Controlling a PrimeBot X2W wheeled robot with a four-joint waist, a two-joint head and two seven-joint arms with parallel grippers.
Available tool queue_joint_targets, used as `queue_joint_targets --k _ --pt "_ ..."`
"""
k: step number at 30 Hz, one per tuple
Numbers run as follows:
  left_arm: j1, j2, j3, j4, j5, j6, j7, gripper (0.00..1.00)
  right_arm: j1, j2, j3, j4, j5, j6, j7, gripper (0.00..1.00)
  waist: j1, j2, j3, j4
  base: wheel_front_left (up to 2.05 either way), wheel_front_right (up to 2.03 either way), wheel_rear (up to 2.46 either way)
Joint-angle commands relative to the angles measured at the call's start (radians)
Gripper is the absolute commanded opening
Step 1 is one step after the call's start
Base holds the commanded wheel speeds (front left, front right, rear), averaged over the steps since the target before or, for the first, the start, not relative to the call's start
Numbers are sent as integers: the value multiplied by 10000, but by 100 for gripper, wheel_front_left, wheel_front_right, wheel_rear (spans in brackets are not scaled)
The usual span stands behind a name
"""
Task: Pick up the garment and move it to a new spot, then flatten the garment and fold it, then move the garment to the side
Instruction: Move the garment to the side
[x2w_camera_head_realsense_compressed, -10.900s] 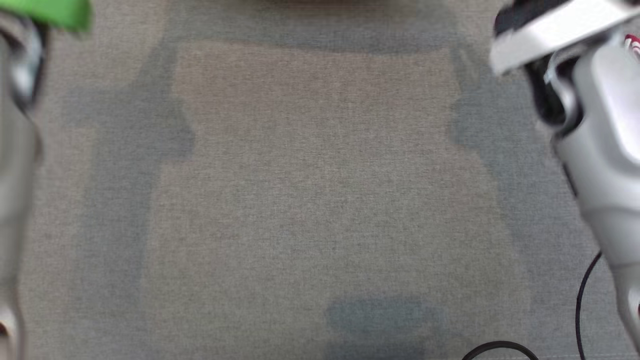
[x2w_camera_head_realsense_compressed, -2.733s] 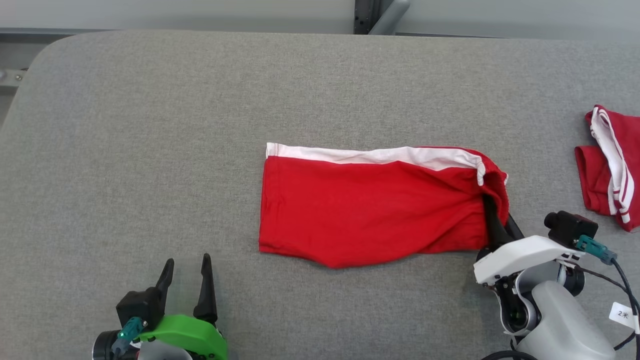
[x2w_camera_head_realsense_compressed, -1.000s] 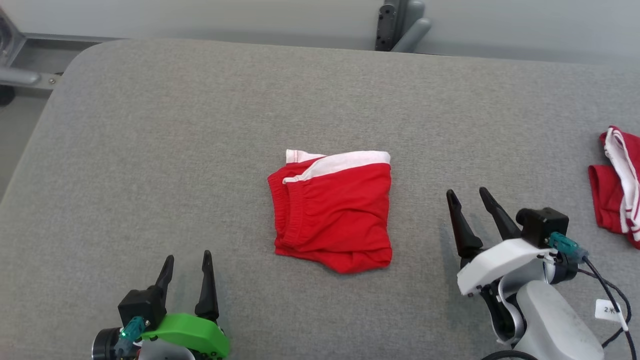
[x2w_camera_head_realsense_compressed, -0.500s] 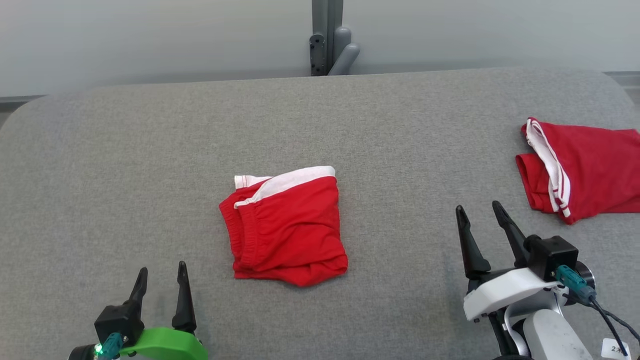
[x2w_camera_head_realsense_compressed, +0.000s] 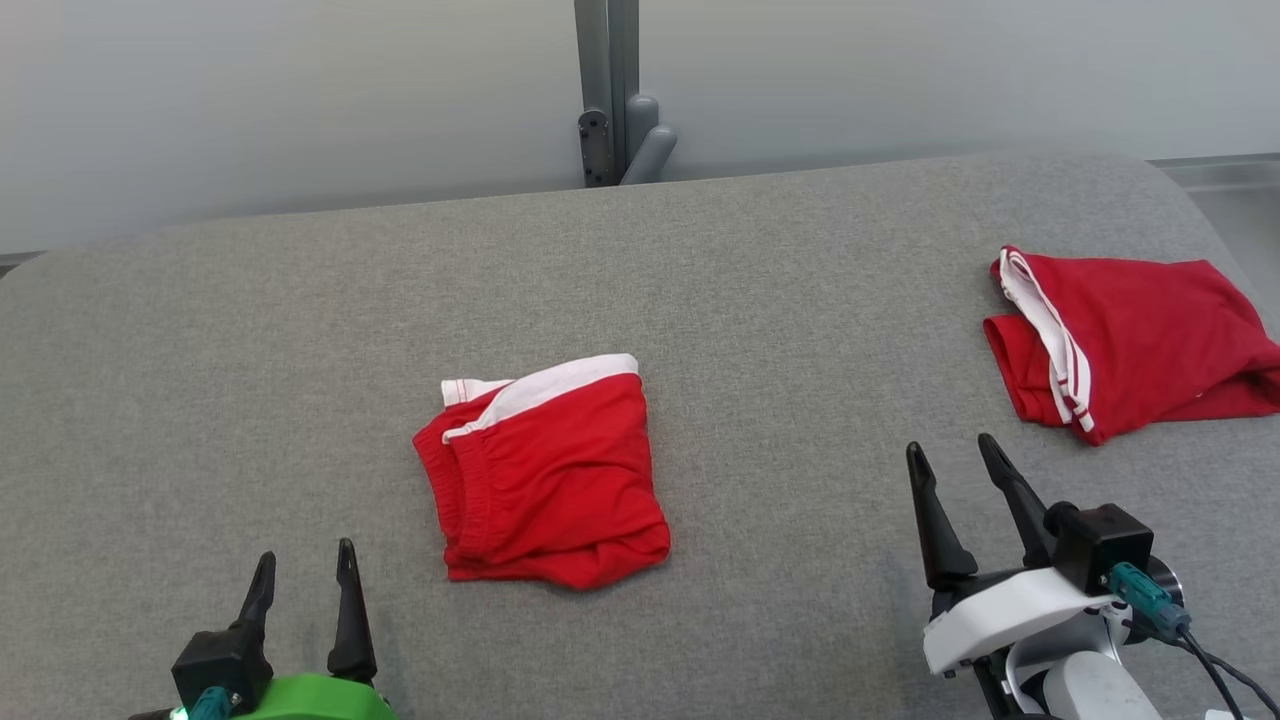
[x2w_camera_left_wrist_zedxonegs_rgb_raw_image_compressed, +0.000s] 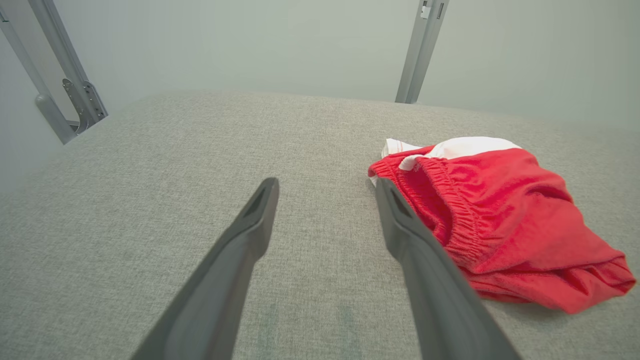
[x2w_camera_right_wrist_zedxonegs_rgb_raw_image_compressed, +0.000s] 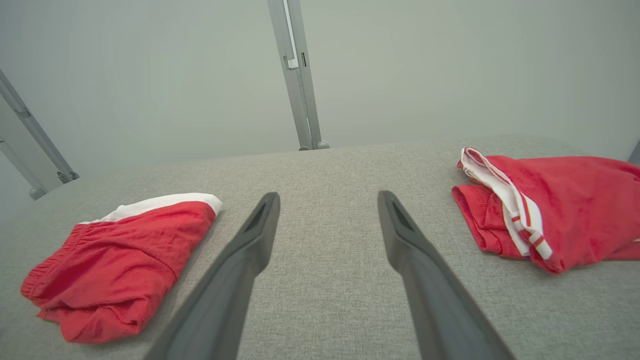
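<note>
With left claw and right claw both spread empty, gotta pinch all layers of the shorts ahead-right of left claw, then slide sideways slow.

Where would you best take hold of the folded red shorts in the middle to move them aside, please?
Probably the stacked waistband edge of the folded shorts, approached from the left by the open left tool: all layers meet there, so one pinch should keep the fold.

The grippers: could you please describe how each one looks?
Left gripper: two long, dark, tapered fingers on a bright green shell. Right gripper: the same fingers on a white shell, with a black block, teal plug and black cable.
</note>
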Motion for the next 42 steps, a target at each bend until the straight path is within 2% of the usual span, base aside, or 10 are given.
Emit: queue_joint_targets --k 1,9,16,23,24,34,35,36,37,42 --pt "166 33 44 -29 49 13 6 100 165 -26 13 21 110 -3 -16 100 0 0 1 17 0 0 0" --pt "-122 31 -439 -123 -276 105 6 100 -185 -26 495 369 247 -3 -16 100 0 0 455 624 0 0 0" --pt "-594 31 -1283 -157 -654 181 6 100 -1148 -27 1246 1120 757 -3 -16 100 0 0 1293 1927 0 0 0" --pt "-807 25 -1628 -91 -532 162 6 100 -2219 -31 1713 2477 1584 -3 -16 100 0 0 1844 3043 0 0 0" --pt "-886 31 -1643 -123 -502 170 6 100 -2592 -31 1743 2931 1762 -3 -16 100 0 0 1996 3361 0 0 0" --pt "-1016 25 -1574 -244 -664 323 6 100 -3561 -15 2314 5318 2897 -2 13 100 0 0 2350 4115 0 0 0" --pt "-1004 25 -1530 -248 -593 307 6 100 -3599 0 2477 5487 3026 2 17 91 0 0 2347 4099 0 0 0" --pt "-978 28 -1448 -258 -526 296 6 100 -3623 19 2651 5561 3136 2 21 29 0 0 2334 4037 0 0 0" --pt "-949 30 -1378 -275 -445 271 6 100 -3673 19 2691 5516 3215 2 21 0 0 0 2311 3944 0 0 0" --pt "-853 28 -1122 -318 -200 113 6 100 -3514 -131 2317 5060 3066 -3 13 0 0 0 2049 3093 0 0 0"
